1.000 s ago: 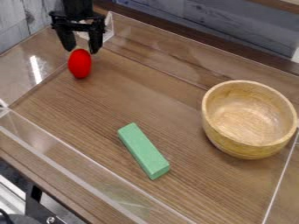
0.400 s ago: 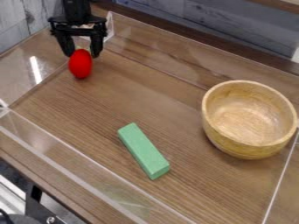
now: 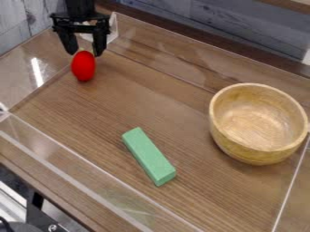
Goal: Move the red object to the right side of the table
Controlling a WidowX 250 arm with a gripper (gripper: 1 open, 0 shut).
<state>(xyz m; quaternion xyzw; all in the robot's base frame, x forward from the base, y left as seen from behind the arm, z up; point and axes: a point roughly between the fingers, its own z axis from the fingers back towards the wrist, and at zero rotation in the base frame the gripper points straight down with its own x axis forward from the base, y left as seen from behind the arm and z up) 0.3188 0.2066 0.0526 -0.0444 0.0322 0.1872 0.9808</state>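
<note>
Gripper point(image 3: 82, 45) hangs wide open just above the red object point(image 3: 82, 65), fingers not on it; that sits far left of the bowl point(image 3: 258, 122), at the table's point(image 3: 182, 95) back-left corner; bowl holds nothing; green block point(image 3: 148, 155) lies left of the bowl, nearer the front

looks like robot lab or test bench, not home. table point(image 3: 182, 104): dark wood-grain top fenced by low clear acrylic walls point(image 3: 24, 68), staged work cell. black arm with gripper point(image 3: 82, 43) mounted over table's far left corner. on table only few plain props: wooden bowl point(image 3: 258, 122), green block point(image 3: 148, 155), red object point(image 3: 82, 65). behind table, pale plank wall point(image 3: 230, 23).
</note>
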